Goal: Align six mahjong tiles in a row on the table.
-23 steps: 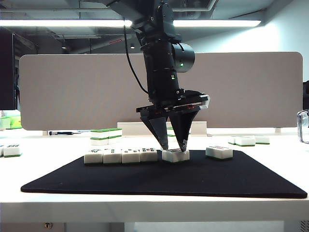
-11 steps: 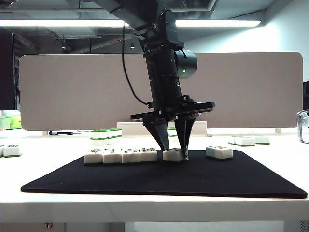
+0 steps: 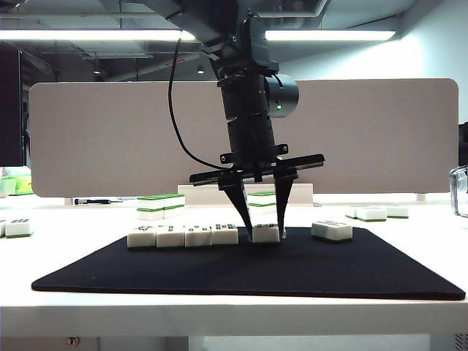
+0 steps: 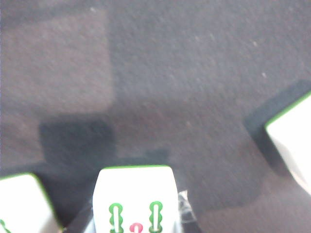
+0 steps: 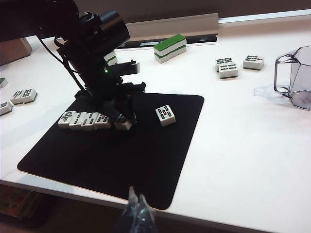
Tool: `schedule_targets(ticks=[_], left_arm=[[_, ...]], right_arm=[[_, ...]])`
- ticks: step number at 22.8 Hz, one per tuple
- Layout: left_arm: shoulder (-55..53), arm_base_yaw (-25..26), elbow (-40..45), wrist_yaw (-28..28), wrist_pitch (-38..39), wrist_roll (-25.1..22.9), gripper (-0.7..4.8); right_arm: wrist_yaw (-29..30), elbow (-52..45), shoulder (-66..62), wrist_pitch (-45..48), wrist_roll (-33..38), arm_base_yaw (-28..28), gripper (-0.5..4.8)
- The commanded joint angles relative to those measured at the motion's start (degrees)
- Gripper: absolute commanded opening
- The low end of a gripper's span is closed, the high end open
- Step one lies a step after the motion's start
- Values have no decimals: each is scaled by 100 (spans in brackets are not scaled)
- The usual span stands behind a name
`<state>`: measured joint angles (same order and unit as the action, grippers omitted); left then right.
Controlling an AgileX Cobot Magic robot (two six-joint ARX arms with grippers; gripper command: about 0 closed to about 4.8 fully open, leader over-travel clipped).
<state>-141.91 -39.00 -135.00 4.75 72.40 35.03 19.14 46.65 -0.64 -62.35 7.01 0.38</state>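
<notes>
Four mahjong tiles [image 3: 183, 235] lie side by side in a row on the black mat [image 3: 307, 274] of the table [image 3: 409, 311]. My left gripper [image 3: 266, 235] points straight down at the row's right end, shut on a fifth tile [image 3: 265, 232] that rests on the mat. In the left wrist view that held tile [image 4: 135, 194] shows green bamboo marks, with a taped finger [image 4: 184, 209] against its side. The sixth tile [image 3: 331, 229] lies apart to the right. My right gripper [image 5: 136, 206] is shut and empty, held nearly level well above the table's height.
Stacked tiles with green tops [image 3: 161, 205] stand behind the mat, in front of the grey divider [image 3: 110, 139]. Loose tiles lie at the far right [image 3: 376, 213] and far left [image 3: 18, 227]. A clear plastic container [image 5: 294, 77] stands at the right edge.
My left gripper closed its jaws onto the fifth tile and rolled at the wrist, turning the tile in line with the row. The right arm stayed still.
</notes>
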Motion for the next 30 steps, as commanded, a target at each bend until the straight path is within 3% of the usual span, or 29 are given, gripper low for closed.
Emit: schedule_targets(ticks=[1,7,9,10,14,18,22,23,24,25,30], left_arm=[[22,11,-24,-264,-48,33,116],[26,13,-24,-328,-94,35,119],[50,11,-44,-326,-90,-13,224],[57,11,-85,-323,-90,-11,251],[57,0,-568,-304,28,-33,251],[57,-188,-1152,-208,-258,-699,249],[-7,-564,-1150,-243,-1237,-2374,227],[-24,-592,-1150,-240,-1379,-2507,205],[-81,-669,-1150,-258,-1644,-2715,140],[-144,-704,-1150,-258,-1797,-2883,111],[-426,-702,-1150,-258,-1812,-2973,111]], right_arm=[[7,11,66,131,0,9,-1],[7,11,66,129,0,7,-1],[7,11,66,129,0,7,-1],[7,11,66,129,0,7,-1],[7,11,66,129,0,7,-1],[4,11,66,129,0,7,-1],[4,11,66,129,0,7,-1],[4,11,66,131,0,7,-1],[7,11,66,131,0,7,-1],[4,11,66,129,0,7,-1],[7,11,66,129,0,9,-1]])
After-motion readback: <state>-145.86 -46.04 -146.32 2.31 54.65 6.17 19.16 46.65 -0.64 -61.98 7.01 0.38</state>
